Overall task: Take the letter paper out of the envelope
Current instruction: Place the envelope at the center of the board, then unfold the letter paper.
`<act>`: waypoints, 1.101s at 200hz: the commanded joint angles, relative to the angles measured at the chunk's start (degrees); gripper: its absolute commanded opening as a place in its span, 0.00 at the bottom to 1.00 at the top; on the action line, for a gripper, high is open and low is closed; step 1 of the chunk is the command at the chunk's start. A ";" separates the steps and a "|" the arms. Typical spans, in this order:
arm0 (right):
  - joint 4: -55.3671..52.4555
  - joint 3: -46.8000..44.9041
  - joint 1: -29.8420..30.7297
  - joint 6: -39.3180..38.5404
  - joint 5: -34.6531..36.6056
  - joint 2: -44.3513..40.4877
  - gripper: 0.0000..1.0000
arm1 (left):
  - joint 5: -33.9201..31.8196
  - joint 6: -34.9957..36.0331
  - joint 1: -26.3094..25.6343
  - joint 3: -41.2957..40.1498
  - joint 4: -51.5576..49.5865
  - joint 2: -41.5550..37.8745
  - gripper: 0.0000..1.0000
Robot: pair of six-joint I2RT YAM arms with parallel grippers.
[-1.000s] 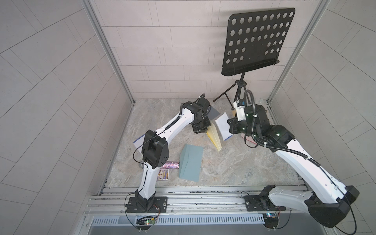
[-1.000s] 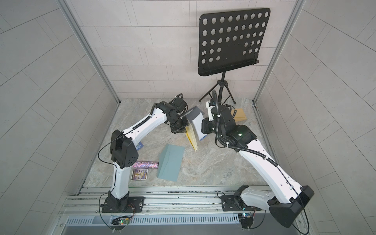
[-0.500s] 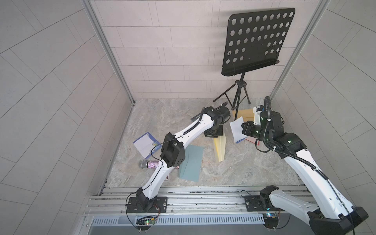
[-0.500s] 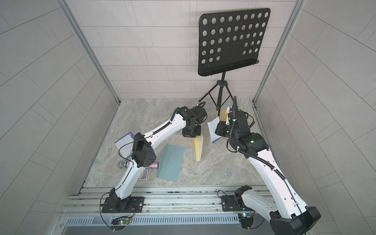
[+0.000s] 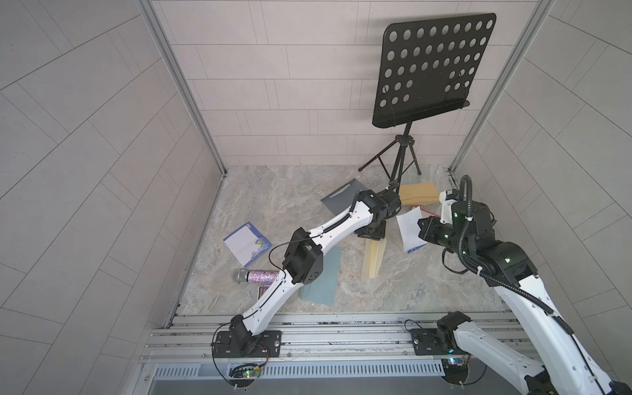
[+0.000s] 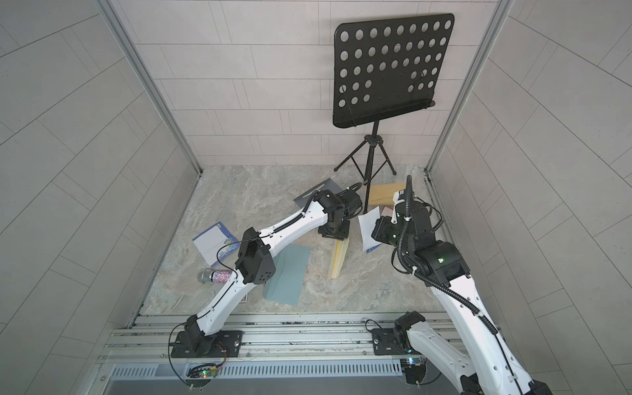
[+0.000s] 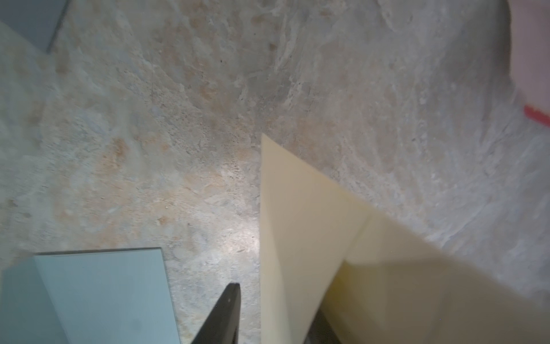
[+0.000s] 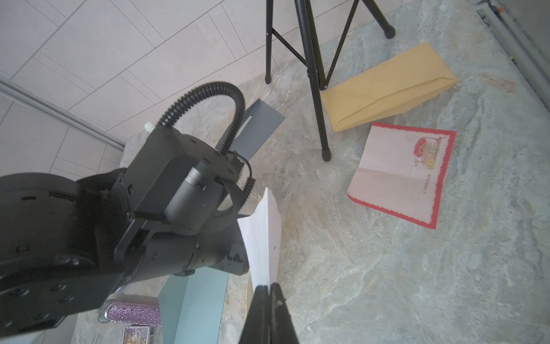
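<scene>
Letter paper (image 8: 263, 238) sits clamped in the right end effector (image 8: 269, 290), apart from the envelope (image 5: 372, 260).

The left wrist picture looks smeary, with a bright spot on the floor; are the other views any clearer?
Left wrist view: soft, the yellow envelope smeared at its edges, a pale glare patch on the marble floor. Right wrist view: sharp, letter paper crisp in the right gripper. Both top views: sharp, evenly lit, and straight wall tile lines stay straight near the edges.

Marble floor (image 5: 273, 198), teal env. (image 5: 325, 280), brown env. (image 5: 419, 193), glitter mic (image 5: 256, 276), red-edged sheet (image 8: 401, 178)
</scene>
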 commanded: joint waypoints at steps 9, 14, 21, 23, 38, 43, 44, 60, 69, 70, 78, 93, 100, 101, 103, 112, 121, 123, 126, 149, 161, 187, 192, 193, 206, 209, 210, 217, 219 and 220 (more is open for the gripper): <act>-4.29 -2.55 -0.35 -0.19 0.72 -1.19 0.00 | 2.22 -0.24 -0.06 1.70 1.66 0.21 0.45; -4.24 -2.99 -0.32 -0.06 0.46 -1.14 0.00 | 2.64 -0.31 -0.07 1.63 1.84 0.20 0.46; -4.39 -3.52 -0.36 0.11 0.24 -0.92 0.00 | 2.98 -0.32 -0.11 1.71 2.02 0.12 0.49; -4.47 -3.62 -0.36 0.16 0.19 -0.81 0.00 | 3.14 -0.36 -0.12 1.69 2.10 0.09 0.50; -4.40 -4.66 -0.57 0.20 -0.97 -0.08 0.00 | 3.87 -0.63 -0.08 1.67 2.63 -0.28 0.51; -4.11 -5.05 -0.62 0.23 -1.60 0.05 0.00 | 3.89 -0.81 -0.06 1.62 2.70 -0.46 0.51; -4.04 -5.12 -0.62 0.25 -1.65 0.13 0.00 | 3.91 -0.82 -0.11 1.62 2.77 -0.53 0.52; -3.64 -5.75 -0.71 0.35 -2.36 0.42 0.00 | 4.06 -1.25 -0.06 1.15 3.45 -1.57 0.51; -3.54 -5.95 -0.71 0.22 -2.15 0.35 0.00 | 3.86 -1.51 0.02 0.69 3.73 -2.31 0.50; -3.54 -5.96 -0.71 0.19 -2.15 0.39 0.00 | 3.81 -1.57 0.02 0.58 3.72 -2.38 0.50; -3.56 -6.05 -0.79 0.07 -2.19 0.38 0.00 | 3.74 -1.64 0.19 0.01 3.78 -3.10 0.49; -3.45 -5.97 -0.84 -0.43 -2.59 0.60 0.00 | 4.29 -1.63 0.82 -1.64 3.95 -4.72 0.48; -3.09 -6.05 -0.96 -0.62 -3.01 0.69 0.00 | 4.76 -1.63 1.36 -2.78 4.21 -5.92 0.48; -3.00 -6.06 -0.96 -0.62 -3.06 0.78 0.00 | 4.83 -1.63 1.44 -2.95 4.31 -6.07 0.48; -2.88 -6.06 -0.97 -0.67 -3.21 0.77 0.00 | 4.90 -1.63 1.61 -3.35 4.43 -6.47 0.48; -1.89 -6.06 -1.08 -0.87 -4.45 1.04 0.00 | 5.28 -1.63 2.31 -5.58 5.40 -8.77 0.48; -0.48 -6.00 -1.22 -1.07 -6.19 1.34 0.00 | 6.17 -1.63 3.18 -8.51 7.18 -11.48 0.49; -0.24 -5.91 -1.23 -1.02 -6.43 1.44 0.00 | 6.38 -1.63 3.40 -9.28 7.61 -12.15 0.49; 0.15 -5.75 -1.23 -0.96 -6.92 1.62 0.00 | 6.74 -3.11 3.78 -10.33 8.36 -13.10 0.49; 2.68 -3.73 -2.06 -0.57 -11.34 3.64 0.00 | 12.78 -5.78 7.66 -20.04 15.39 -21.28 0.49; 4.30 -2.46 -3.12 0.49 -14.19 4.98 0.00 | 16.42 -6.43 9.87 -25.04 19.95 -25.73 0.46; 10.17 -0.02 -6.28 5.92 -21.70 8.04 0.00 | 24.02 -8.38 14.58 -34.92 29.12 -34.64 0.25; 11.93 0.25 -6.94 7.43 -23.31 8.59 0.00 | 25.54 -9.12 15.58 -37.07 31.07 -36.23 0.21; 12.28 0.35 -7.08 7.84 -23.58 8.73 0.00 | 25.94 -9.29 15.71 -37.41 31.59 -36.52 0.21; 17.06 1.15 -8.43 13.08 -27.09 10.37 0.00 | 29.77 -11.20 17.64 -41.88 36.38 -40.04 0.19; 18.17 1.37 -8.68 14.37 -27.73 10.77 0.00 | 30.60 -11.55 18.01 -42.72 37.36 -40.75 0.19; 18.52 1.48 -8.78 14.83 -28.03 10.92 0.00 | 30.85 -11.64 18.11 -43.09 37.67 -40.93 0.19; 21.34 1.86 -9.28 18.17 -29.54 11.83 0.00 | 32.75 -12.58 18.75 -45.21 39.91 -42.42 0.18; 22.22 1.92 -9.35 19.13 -30.04 12.15 0.00 | 33.28 -12.89 18.88 -45.81 40.62 -42.82 0.18; 22.83 1.88 -9.47 19.58 -30.24 12.26 0.00 | 33.50 -13.10 18.94 -46.05 40.98 -42.98 0.18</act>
